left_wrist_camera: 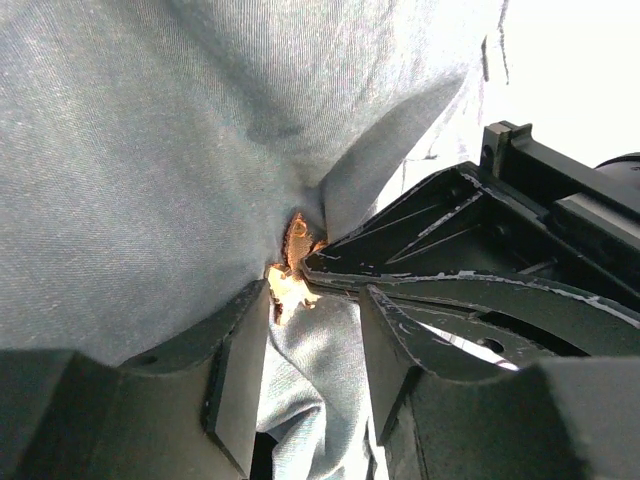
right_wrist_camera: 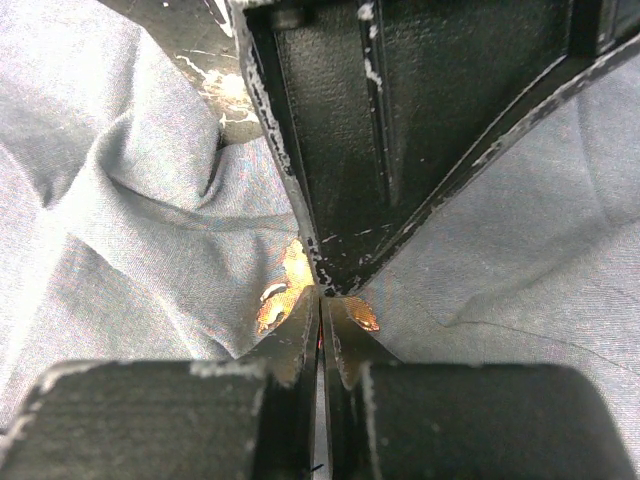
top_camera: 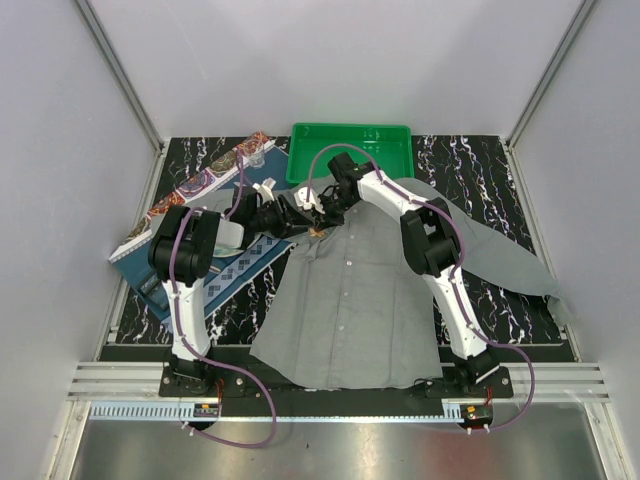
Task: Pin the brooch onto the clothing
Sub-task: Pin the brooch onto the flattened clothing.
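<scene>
Right claw [right_wrist_camera: 320, 335] is pinched shut on the brooch [right_wrist_camera: 275, 300]; left claw [left_wrist_camera: 316, 305] is half open, holding nothing, against the grey shirt [top_camera: 350, 300].

the black marbled table [top_camera: 480, 165] carries a grey shirt [top_camera: 350, 310] spread across its middle, a green tray [top_camera: 350, 128] at the far edge, a blue patterned placemat [top_camera: 235, 268] left.

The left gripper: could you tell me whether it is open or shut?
Open: the left gripper has its fingers apart, grey shirt showing between them, the brooch by their tips.
</scene>
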